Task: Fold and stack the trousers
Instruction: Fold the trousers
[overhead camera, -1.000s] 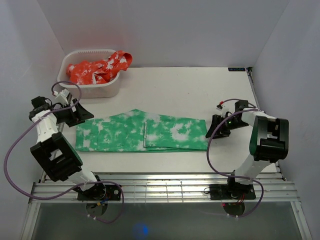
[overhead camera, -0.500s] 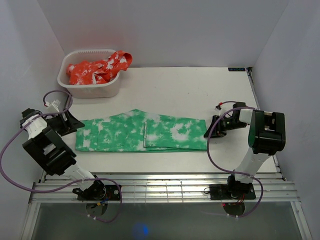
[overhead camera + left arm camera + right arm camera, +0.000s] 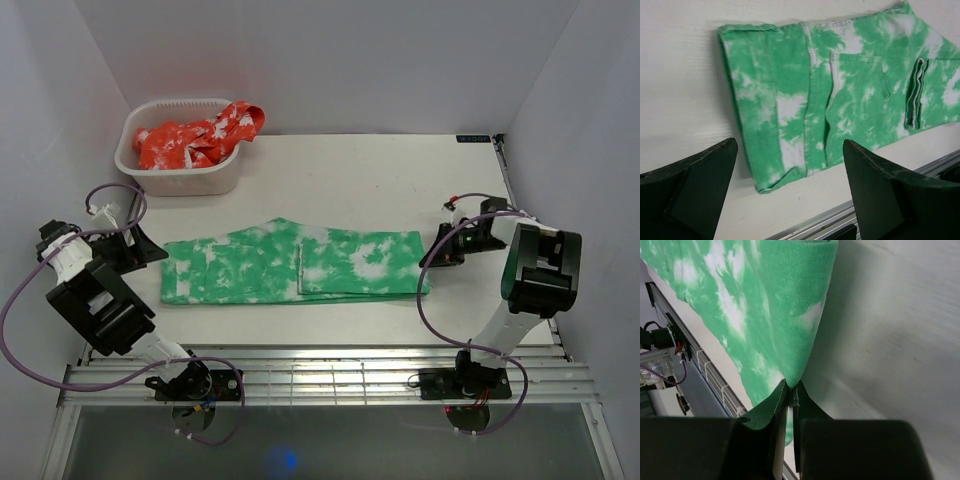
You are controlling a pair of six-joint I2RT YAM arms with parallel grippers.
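Note:
The green, white-blotched trousers (image 3: 295, 265) lie folded in a long strip across the middle of the table. My right gripper (image 3: 430, 262) is shut on their right end. In the right wrist view its fingertips (image 3: 790, 390) pinch a raised fold of the green cloth (image 3: 770, 300). My left gripper (image 3: 152, 250) hovers just off the left end, open and holding nothing. In the left wrist view its two dark fingers (image 3: 695, 185) stand wide apart in front of the trousers (image 3: 840, 90), which show a pocket and a seam.
A white basket (image 3: 178, 180) holding red-orange patterned cloth (image 3: 200, 135) stands at the back left. Metal rails (image 3: 320, 375) run along the near table edge. White walls close in on the left, back and right.
My right gripper has shut on the trousers' right end and drawn the cloth a little to the right. My left gripper backed off to the left and opened wider.

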